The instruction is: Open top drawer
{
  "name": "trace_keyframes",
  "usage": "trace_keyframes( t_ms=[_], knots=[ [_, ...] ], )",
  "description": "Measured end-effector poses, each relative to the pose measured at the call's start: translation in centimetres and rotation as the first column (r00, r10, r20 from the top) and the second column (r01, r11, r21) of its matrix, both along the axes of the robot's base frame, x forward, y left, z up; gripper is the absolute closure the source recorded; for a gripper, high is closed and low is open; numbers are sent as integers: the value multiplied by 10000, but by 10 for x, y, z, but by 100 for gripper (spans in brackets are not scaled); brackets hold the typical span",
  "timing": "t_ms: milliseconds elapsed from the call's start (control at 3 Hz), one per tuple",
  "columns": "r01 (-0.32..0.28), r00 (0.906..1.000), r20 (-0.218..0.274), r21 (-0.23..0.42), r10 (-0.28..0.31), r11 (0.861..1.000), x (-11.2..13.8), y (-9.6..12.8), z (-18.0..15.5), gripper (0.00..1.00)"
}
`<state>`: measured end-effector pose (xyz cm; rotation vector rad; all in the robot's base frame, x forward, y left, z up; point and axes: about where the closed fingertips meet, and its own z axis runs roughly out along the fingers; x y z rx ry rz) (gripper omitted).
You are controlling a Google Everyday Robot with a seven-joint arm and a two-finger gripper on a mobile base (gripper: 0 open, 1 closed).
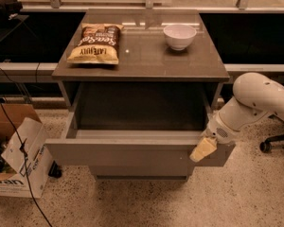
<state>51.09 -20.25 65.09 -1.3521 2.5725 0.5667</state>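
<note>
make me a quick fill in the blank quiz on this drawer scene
1. The top drawer is pulled ___, its dark inside showing.
2. The tool is at the ___ end of the drawer's front panel, as seen in the picture.
3. On the cabinet top, the bowl beside the chip bag is ___ in colour.

Missing words: open; right; white
</note>
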Motion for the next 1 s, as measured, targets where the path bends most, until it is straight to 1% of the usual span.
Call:
trace_keyframes(
  t_ms=[333,667,1000],
  knots=[
    [-4,10000,-2,-1,4,10000,0,0,0,45],
    [-464,9988,-174,-171,461,9988,-8,2,-4,52],
    [-493,9986,-210,-167,489,9986,-8,3,-6,52]
  ],
)
